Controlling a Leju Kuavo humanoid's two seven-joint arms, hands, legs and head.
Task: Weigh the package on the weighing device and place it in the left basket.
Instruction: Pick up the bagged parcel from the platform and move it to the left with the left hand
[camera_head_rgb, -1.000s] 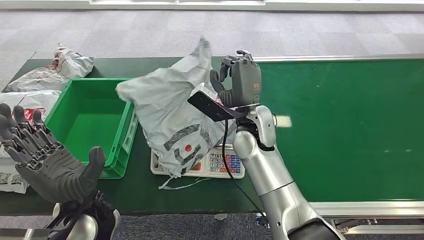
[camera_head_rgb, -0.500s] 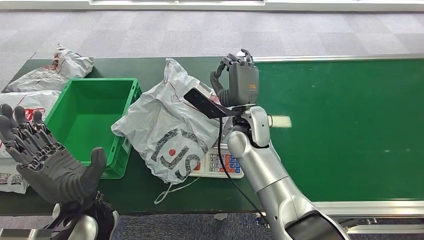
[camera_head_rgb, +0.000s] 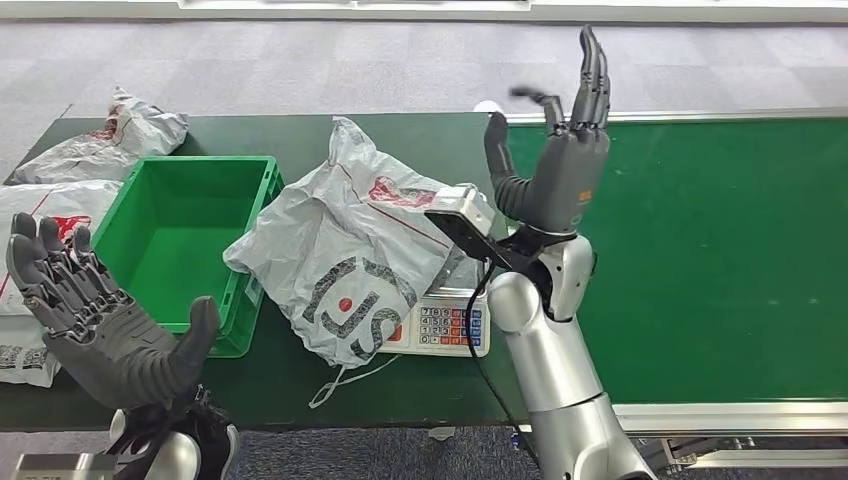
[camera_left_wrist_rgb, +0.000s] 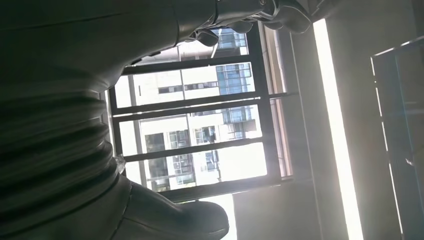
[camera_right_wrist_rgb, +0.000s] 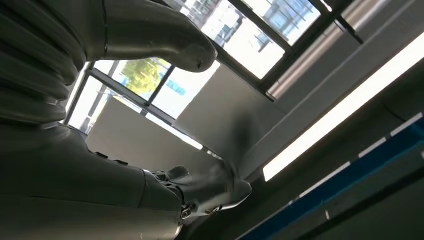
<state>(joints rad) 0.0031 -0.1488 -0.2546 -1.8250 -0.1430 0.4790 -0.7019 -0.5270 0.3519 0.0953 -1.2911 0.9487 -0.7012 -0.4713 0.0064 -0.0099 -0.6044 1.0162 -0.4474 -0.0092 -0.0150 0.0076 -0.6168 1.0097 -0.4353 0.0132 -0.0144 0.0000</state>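
You looked down at a grey tiled floor (camera_head_rgb: 300, 60) beyond the hands and a green belt (camera_head_rgb: 700, 250) beside the right one. Behind the wrists stood a dark-framed window (camera_left_wrist_rgb: 200, 125), buildings outside it, and a bright ceiling light (camera_right_wrist_rgb: 345, 105).

Package (camera_head_rgb: 340, 270) on the scale (camera_head_rgb: 440, 325): big dark logo w/ red dot, letters unclear (maybe "SJ"). Scale keypad digits too small to read.

Crumpled grey package (camera_head_rgb: 345, 262) lies slumped over the scale (camera_head_rgb: 440, 325), just beside the open green basket (camera_head_rgb: 232, 300)
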